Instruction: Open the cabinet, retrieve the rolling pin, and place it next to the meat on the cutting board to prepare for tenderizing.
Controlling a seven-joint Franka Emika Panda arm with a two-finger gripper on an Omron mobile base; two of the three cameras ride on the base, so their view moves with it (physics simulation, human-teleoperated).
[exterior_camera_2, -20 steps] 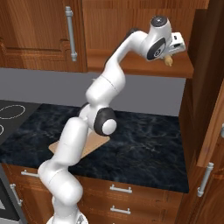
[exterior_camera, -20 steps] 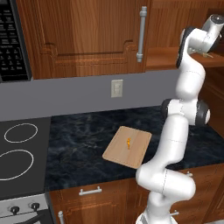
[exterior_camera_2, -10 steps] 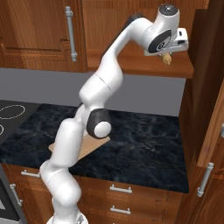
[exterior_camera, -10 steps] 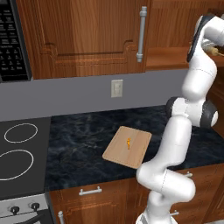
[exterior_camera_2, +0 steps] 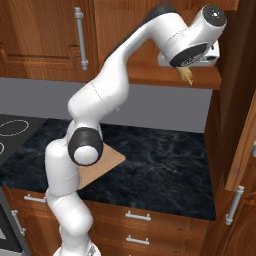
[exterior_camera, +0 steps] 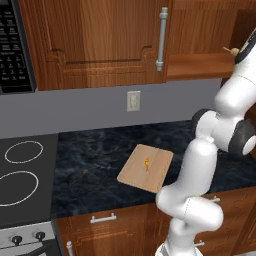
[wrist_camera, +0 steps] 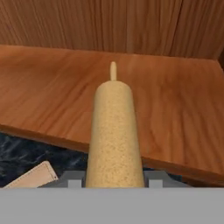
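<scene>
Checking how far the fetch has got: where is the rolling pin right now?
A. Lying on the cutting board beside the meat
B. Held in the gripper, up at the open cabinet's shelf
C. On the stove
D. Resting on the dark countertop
B: the hand view shows the rolling pin running out from the gripper over the cabinet shelf, with the cutting board far below.
</scene>
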